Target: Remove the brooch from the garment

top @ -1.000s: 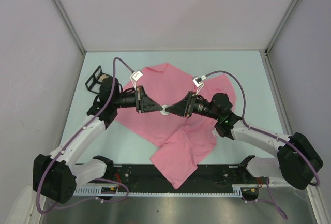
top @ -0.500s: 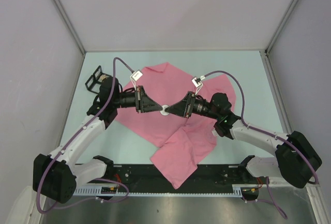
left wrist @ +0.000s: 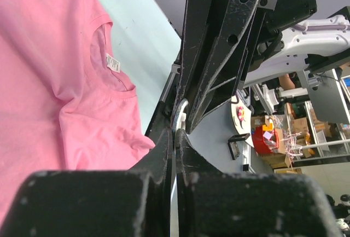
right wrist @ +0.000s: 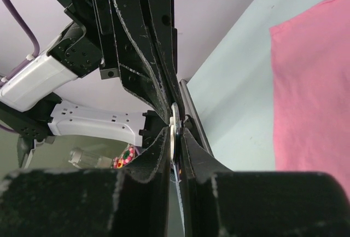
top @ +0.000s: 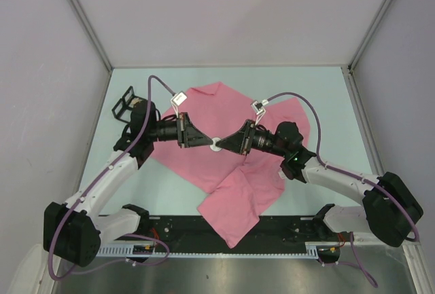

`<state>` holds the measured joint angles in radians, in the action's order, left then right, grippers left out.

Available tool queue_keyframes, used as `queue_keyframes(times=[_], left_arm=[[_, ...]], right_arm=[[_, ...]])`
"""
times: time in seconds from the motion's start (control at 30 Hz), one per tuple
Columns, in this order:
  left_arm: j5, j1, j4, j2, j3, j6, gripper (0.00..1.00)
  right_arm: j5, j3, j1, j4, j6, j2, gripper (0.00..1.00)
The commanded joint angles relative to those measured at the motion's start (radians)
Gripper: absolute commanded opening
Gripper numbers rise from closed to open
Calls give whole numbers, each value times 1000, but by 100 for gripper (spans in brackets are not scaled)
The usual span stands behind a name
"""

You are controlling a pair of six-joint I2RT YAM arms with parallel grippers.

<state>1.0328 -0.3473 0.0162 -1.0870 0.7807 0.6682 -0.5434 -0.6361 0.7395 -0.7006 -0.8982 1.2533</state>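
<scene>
Right gripper (top: 223, 144) nips small white round brooch (top: 215, 145) over pink cloth T-shirt (top: 224, 107), far from table's (top: 326, 104) edges; left gripper (top: 206, 143) closed tight on it too; fastening hidden from me.

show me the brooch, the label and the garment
brooch (top: 215, 145), top external view, its white rim
label (left wrist: 112, 62), left wrist view, its middle
garment (top: 234, 199), top external view, folded near flap

Both arms are bent inward so that the pincers meet tip to tip, the left pincer (top: 208, 143) being fully closed and the right pincer (top: 223, 145) clamped, both on the small white brooch (top: 215, 145).
</scene>
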Motion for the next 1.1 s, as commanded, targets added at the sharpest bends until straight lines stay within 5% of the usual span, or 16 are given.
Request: queue_keyframes(times=[0.0, 0.73, 1.07], left_arm=[[44, -10, 45, 12, 45, 64, 1], [61, -12, -9, 27, 95, 36, 0], [62, -15, -21, 44, 100, 76, 1]], right_arm=[[52, -57, 38, 38, 65, 5, 13], [77, -68, 57, 128, 163, 6, 6], [249, -97, 129, 179, 194, 9, 8]])
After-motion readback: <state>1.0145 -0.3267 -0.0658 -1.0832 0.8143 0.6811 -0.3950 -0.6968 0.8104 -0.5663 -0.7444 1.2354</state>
